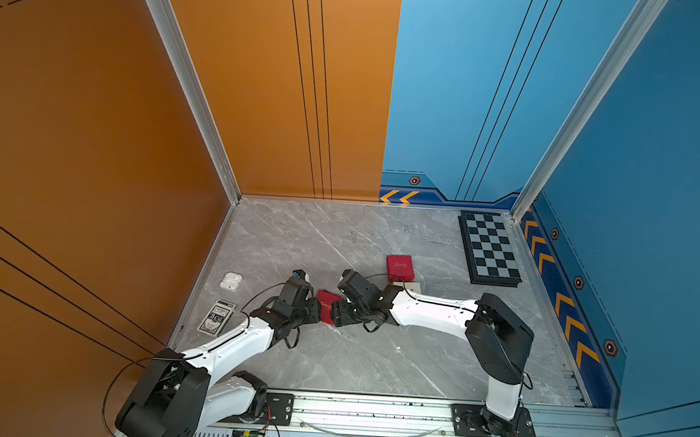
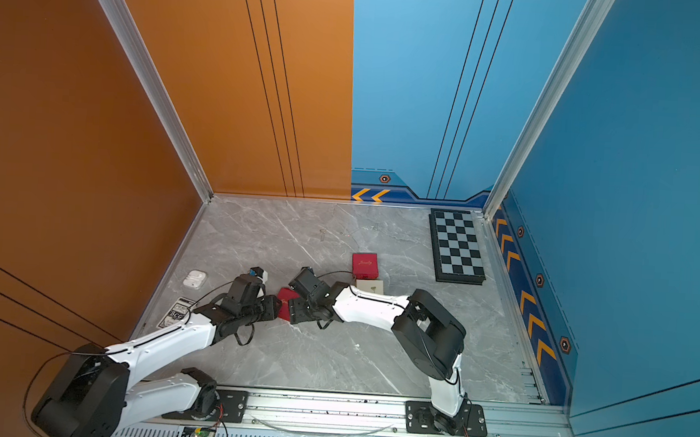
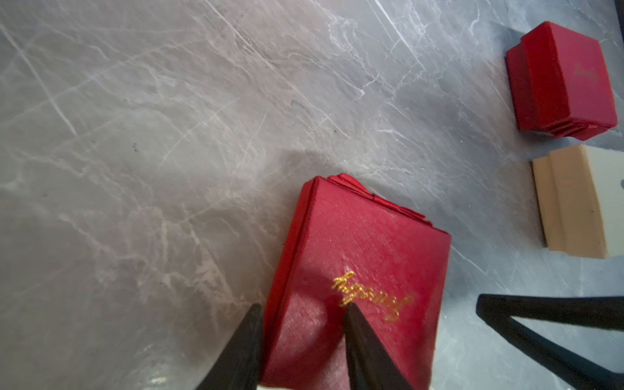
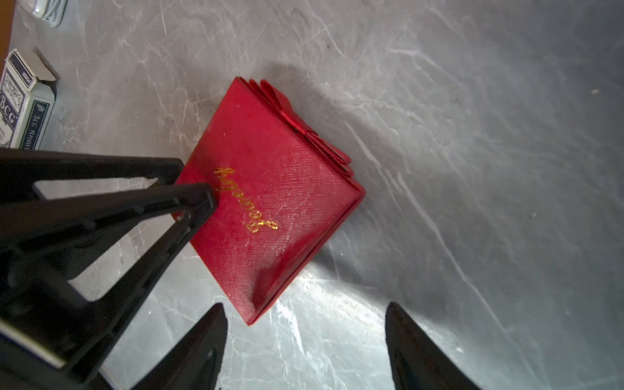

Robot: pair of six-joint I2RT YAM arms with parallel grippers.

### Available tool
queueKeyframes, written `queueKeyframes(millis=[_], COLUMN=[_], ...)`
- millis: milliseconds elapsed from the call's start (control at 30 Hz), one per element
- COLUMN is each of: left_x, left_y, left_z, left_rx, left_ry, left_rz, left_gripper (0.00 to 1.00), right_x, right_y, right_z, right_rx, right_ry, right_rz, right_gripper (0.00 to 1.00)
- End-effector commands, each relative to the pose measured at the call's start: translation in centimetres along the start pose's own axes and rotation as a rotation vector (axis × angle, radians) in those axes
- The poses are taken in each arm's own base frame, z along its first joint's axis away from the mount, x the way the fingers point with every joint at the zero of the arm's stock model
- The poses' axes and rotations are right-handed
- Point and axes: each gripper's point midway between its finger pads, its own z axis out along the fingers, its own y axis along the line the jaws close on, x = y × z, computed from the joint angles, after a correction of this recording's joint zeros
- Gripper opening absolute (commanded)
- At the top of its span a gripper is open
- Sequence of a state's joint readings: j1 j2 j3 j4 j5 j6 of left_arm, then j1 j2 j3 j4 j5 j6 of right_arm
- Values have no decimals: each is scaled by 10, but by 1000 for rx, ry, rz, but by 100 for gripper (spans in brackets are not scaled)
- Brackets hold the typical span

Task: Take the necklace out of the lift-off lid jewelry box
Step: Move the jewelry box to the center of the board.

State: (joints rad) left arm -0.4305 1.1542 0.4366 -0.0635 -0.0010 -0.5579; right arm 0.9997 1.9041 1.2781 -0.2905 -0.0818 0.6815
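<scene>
The red jewelry box (image 1: 327,303) (image 2: 286,297) with gold lettering lies mid-table between both grippers, its lid on and one side tilted up. In the left wrist view my left gripper (image 3: 302,305) pinches the box (image 3: 364,256) at its near edge, one finger against the side and one on the lid. The right wrist view shows those left gripper fingers (image 4: 202,197) at the box (image 4: 270,189) by the lettering. My right gripper (image 4: 305,304) stands open just short of the box's nearest corner, nothing between its fingers. The necklace is hidden.
A second red box (image 1: 400,267) and a beige box (image 1: 412,288) sit behind the right arm. A chessboard (image 1: 490,249) lies back right. An earbuds case (image 1: 231,281) and card deck (image 1: 216,317) lie at the left. Walls close three sides.
</scene>
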Motion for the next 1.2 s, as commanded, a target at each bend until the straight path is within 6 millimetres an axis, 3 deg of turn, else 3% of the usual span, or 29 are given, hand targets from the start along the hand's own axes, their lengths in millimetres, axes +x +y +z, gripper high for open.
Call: queueKeyframes(millis=[0,567,933,1167], left_x=[13,37,62,67], left_y=[-8,-58,-87,-94], left_z=[3,15,2,-4], left_rx=[28,102,166,184], left_ry=[28,77,90,80], left_rz=[5,92,132,136], left_gripper=[39,37,37,38], right_x=[-2,6,21,17], right_y=[-2,-39,-52,-54], right_z=[1,-19,-24,-23], right_rx=[-9,38,13,10], right_ry=[3,18,116,120], right_rz=[11,20,-17,-12], right_gripper=[75,72,71,72])
